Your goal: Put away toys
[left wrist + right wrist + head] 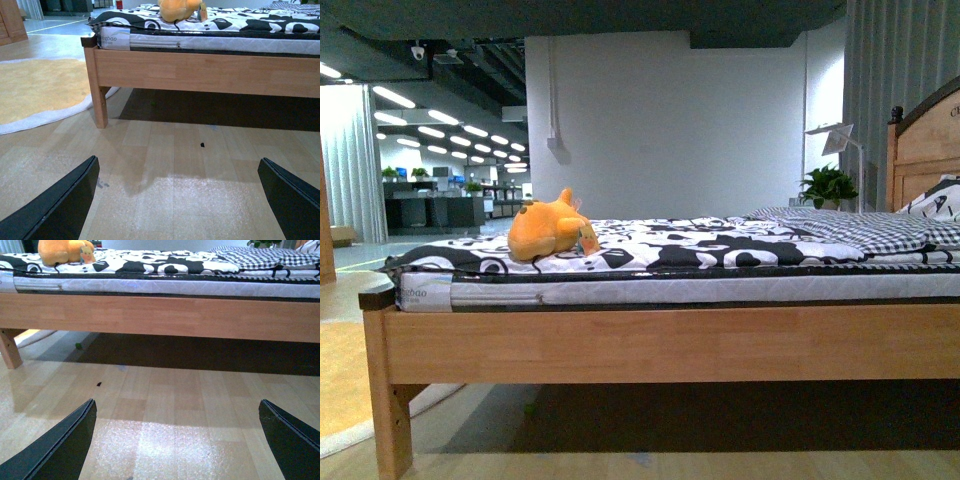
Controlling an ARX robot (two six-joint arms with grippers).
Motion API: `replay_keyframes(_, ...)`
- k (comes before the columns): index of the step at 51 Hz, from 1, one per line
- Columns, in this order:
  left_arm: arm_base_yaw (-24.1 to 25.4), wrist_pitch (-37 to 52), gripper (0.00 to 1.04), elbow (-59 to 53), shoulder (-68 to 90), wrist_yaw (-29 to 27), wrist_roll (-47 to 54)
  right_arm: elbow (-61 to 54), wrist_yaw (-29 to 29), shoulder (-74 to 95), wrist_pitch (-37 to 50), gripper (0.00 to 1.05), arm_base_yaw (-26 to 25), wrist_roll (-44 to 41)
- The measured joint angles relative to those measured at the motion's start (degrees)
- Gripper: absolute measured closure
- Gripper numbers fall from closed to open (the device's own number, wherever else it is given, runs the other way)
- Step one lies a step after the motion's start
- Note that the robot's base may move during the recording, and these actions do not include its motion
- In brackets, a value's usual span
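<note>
An orange-yellow plush toy [552, 230] lies on the black-and-white bedspread near the foot end of the bed [660, 345]. It also shows at the edge of the left wrist view [178, 9] and of the right wrist view [64, 251]. My left gripper [177, 200] is open and empty, low over the wooden floor in front of the bed. My right gripper [177, 440] is open and empty, also low over the floor. Neither arm shows in the front view. Both grippers are well short of the toy.
The wooden bed frame and its corner leg [101, 107] stand ahead. A yellow rug with a white rim [40, 90] lies on the floor beside the bed. The headboard [925, 150], a checked pillow [880, 232] and a potted plant [828, 186] are at the far end.
</note>
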Motion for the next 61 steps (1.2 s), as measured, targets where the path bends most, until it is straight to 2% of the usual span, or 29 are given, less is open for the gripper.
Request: replay_keyframes(61, 0.0, 0.0, 0.06, 0.0, 0.0, 0.13, 0.02, 0.0, 0.13, 0.02, 0.0, 0.06, 0.0, 0.0)
